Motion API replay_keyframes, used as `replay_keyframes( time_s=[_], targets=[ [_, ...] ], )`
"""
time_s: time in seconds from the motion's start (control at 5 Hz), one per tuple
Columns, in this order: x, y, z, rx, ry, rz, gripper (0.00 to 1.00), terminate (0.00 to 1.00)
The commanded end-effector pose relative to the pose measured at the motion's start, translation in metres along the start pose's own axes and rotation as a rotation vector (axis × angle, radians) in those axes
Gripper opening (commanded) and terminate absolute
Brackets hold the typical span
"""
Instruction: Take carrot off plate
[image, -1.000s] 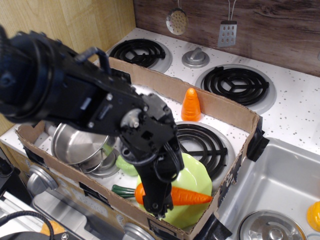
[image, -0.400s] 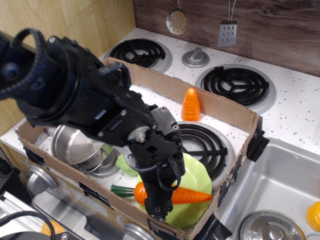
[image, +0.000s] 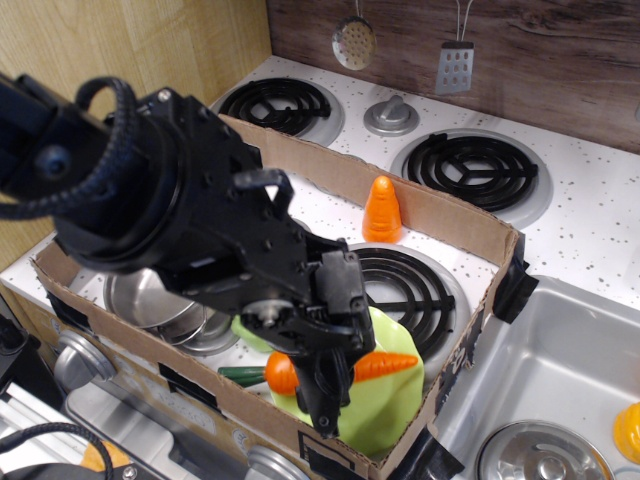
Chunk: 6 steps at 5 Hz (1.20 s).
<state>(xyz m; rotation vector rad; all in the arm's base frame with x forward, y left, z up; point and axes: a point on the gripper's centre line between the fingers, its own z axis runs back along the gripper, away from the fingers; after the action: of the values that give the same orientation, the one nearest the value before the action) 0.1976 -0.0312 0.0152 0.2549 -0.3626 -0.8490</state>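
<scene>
The carrot (image: 385, 366) is long and orange, with its dark green stem end (image: 240, 375) pointing left. It lies across the lime-green plate (image: 395, 405) at the front of the cardboard box. My black gripper (image: 325, 388) reaches down from the upper left and is closed around the carrot's middle, one finger (image: 327, 410) crossing in front of it. The carrot's thick end (image: 280, 372) shows to the left of the finger. The arm hides the plate's left part. I cannot tell whether the carrot still touches the plate.
A cardboard box wall (image: 440, 215) rings the front burner (image: 405, 285). Inside it are a steel pot (image: 140, 300), a short orange cone (image: 382, 210) and a light green lump (image: 250, 330). A sink (image: 570, 350) lies to the right. More burners (image: 470, 165) are behind.
The gripper has barely moved. The carrot has shifted up and a little left in the view, its tip now higher over the plate, with the gripper still around it.
</scene>
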Motion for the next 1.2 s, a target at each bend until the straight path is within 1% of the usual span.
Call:
replay_keyframes(
  time_s=[0.0, 0.2, 0.4, 0.6, 0.8, 1.0],
  targets=[
    [-0.011, 0.01, -0.004, 0.007, 0.02, 0.02, 0.0, 0.0],
    [-0.008, 0.018, 0.006, -0.002, 0.046, 0.016, 0.0, 0.0],
    [-0.003, 0.033, 0.028, -0.013, 0.085, -0.016, 0.0, 0.0],
    [0.002, 0.056, 0.06, -0.088, 0.167, -0.022, 0.0, 0.0],
    [0.005, 0.083, 0.083, -0.072, 0.218, -0.118, 0.0, 0.0],
    [0.003, 0.114, 0.082, -0.045, 0.193, -0.279, 0.0, 0.0]
  ],
)
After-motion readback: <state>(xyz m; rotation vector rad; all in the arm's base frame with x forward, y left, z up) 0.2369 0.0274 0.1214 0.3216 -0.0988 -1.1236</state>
